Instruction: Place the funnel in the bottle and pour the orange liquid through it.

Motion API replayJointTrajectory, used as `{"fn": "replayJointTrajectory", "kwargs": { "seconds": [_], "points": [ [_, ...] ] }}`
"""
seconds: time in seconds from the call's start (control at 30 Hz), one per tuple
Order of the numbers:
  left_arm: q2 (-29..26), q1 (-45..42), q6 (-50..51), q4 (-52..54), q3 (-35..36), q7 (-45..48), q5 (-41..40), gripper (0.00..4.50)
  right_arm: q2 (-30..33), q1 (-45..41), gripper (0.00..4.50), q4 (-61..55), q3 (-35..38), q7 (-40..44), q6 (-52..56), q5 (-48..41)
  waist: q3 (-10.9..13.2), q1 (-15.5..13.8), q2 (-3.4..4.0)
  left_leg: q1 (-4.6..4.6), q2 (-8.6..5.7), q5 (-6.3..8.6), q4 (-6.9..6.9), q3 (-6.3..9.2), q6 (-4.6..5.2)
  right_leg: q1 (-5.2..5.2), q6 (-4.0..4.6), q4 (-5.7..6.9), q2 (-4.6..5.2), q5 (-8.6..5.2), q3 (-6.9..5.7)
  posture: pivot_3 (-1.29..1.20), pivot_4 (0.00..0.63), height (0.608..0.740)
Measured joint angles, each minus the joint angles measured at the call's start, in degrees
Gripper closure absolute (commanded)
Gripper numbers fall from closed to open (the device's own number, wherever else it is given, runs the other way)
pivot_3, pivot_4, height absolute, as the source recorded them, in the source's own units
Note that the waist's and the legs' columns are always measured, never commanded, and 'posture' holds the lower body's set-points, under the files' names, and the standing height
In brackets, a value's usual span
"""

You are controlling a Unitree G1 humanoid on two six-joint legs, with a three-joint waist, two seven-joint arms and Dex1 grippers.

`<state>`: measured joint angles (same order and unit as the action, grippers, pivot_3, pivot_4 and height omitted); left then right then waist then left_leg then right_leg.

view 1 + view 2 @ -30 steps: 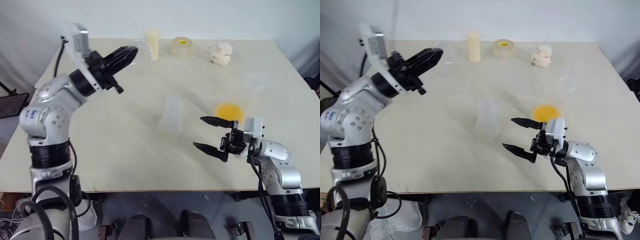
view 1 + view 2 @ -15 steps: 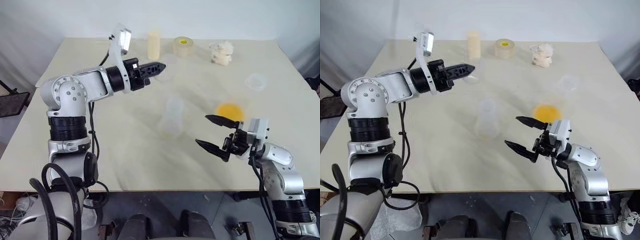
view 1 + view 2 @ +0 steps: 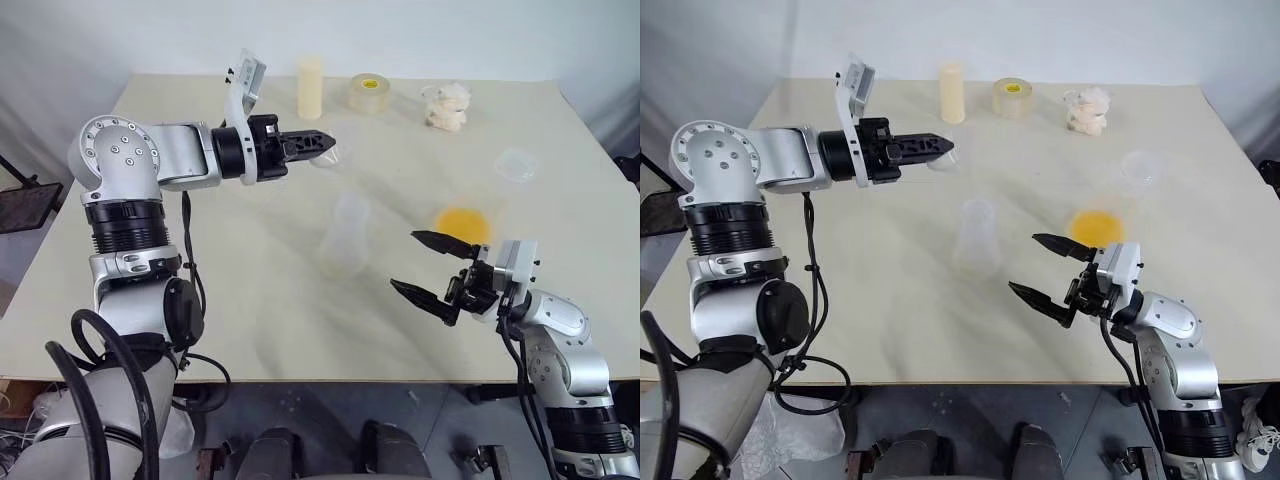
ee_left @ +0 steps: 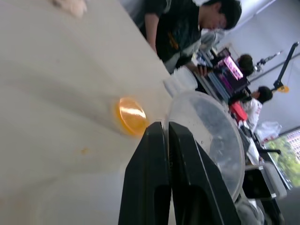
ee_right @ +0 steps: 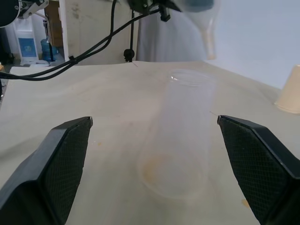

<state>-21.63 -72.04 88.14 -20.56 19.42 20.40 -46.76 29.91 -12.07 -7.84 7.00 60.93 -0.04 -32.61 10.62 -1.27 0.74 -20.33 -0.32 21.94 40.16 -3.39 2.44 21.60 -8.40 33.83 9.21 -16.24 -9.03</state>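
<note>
1. Table (image 3: 200, 300): we record a matt, pale cream top, smooth, with faint cloudy streaks.
2. Bottle (image 3: 345, 235): clear colourless plastic or glass, we cannot tell which; walls slightly frosted, near the table's centre.
3. Funnel (image 4: 211, 136): transparent, glossy, with fine specks on its wall, pinched in the left gripper (image 3: 325, 142), whose fingers are smooth black plastic.
4. Orange liquid (image 3: 461, 220): translucent, glossy, in a clear vessel at 3 o'clock of the bottle.
5. Right gripper (image 3: 432, 268): black fingers; we note cross-hatched, textured pads (image 5: 70, 154).
6. Arm shells (image 3: 130, 160): satin silver, metallic-looking.
7. Cylinder (image 3: 310, 87), at 12 o'clock: opaque cream, matt.
8. Tape roll (image 3: 367, 92): glossy, translucent yellowish.
</note>
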Motion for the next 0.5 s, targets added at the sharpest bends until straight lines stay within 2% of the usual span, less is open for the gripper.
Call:
{"fn": "replayJointTrajectory", "kwargs": {
  "seconds": [0.27, 0.5],
  "points": [
    [-0.12, 0.0, 0.7, 0.01, -2.88, 1.23, 0.6, 4.48, 0.01, -0.01, 0.0, -0.01, 0.0, -0.4, 0.02, 0.45, 0.0, 0.02, 0.0, 0.0, 0.0, 0.0, 0.0, 0.0, -0.01, 0.0, 0.0, 0.0, 0.0, 0.0, 0.01, 0.0, 0.15, 0.74],
    [-0.52, 0.0, -0.44, -0.59, -9.33, 3.8, 3.35, 4.48, 0.01, 0.26, 0.0, -0.3, 0.0, -0.78, 0.02, 0.7, 0.0, -0.08, 0.0, 0.0, -0.03, -0.01, 0.0, -0.01, -0.01, 0.0, 0.0, 0.0, 0.0, 0.0, 0.01, 0.0, 0.15, 0.74]
  ]
}}
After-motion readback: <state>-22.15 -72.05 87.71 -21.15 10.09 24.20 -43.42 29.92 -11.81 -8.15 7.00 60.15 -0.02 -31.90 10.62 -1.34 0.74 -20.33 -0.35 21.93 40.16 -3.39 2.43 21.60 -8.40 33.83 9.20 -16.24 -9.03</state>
